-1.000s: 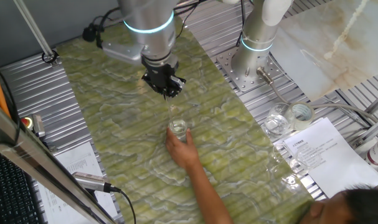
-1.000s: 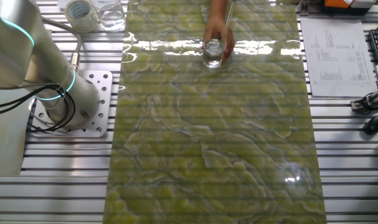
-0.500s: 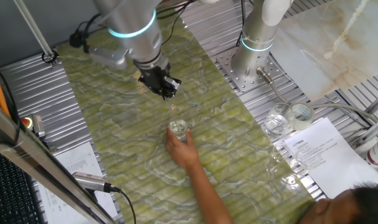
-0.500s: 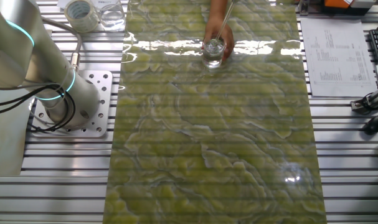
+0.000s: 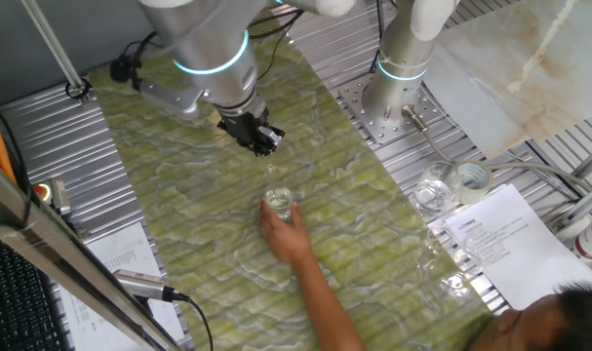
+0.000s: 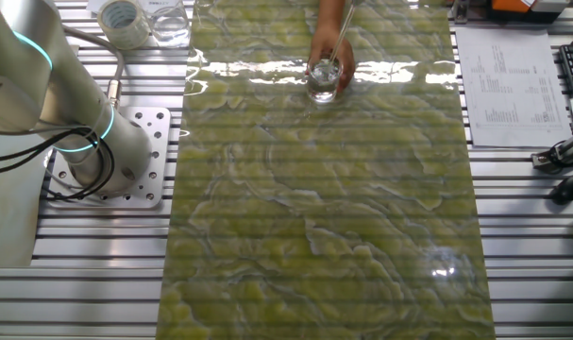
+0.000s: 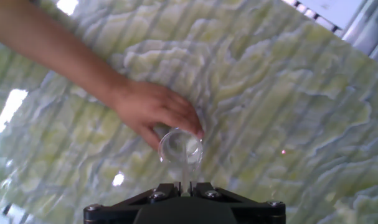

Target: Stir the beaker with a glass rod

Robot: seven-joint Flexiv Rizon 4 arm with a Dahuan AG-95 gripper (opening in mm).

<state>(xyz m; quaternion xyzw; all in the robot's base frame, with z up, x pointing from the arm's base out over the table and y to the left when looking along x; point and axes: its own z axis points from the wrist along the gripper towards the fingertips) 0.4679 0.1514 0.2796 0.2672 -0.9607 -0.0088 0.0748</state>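
Note:
The small clear beaker [image 5: 279, 203] [image 6: 324, 76] [image 7: 180, 148] stands on the green marbled mat, held at its side by a person's hand [image 5: 288, 234] [image 7: 152, 111]. My gripper [image 5: 261, 143] [image 7: 185, 185] hangs above and behind the beaker, shut on the thin glass rod [image 5: 270, 174] [image 6: 341, 36] [image 7: 185, 168]. The rod slants down from the fingers, and its lower end sits inside the beaker. In the hand view the rod shows as a pale streak running from the jaws into the beaker's mouth.
The person's forearm [image 5: 320, 292] reaches in from the near edge of the mat. Clear glass jars [image 5: 434, 193] and a tape roll [image 5: 470, 176] [image 6: 122, 21] stand off the mat by the arm's base [image 5: 388, 107]. Papers [image 5: 500, 239] lie nearby.
My gripper turned slightly in place, changing the rod's slant while its tip stayed in the beaker. Beaker and hand have not moved.

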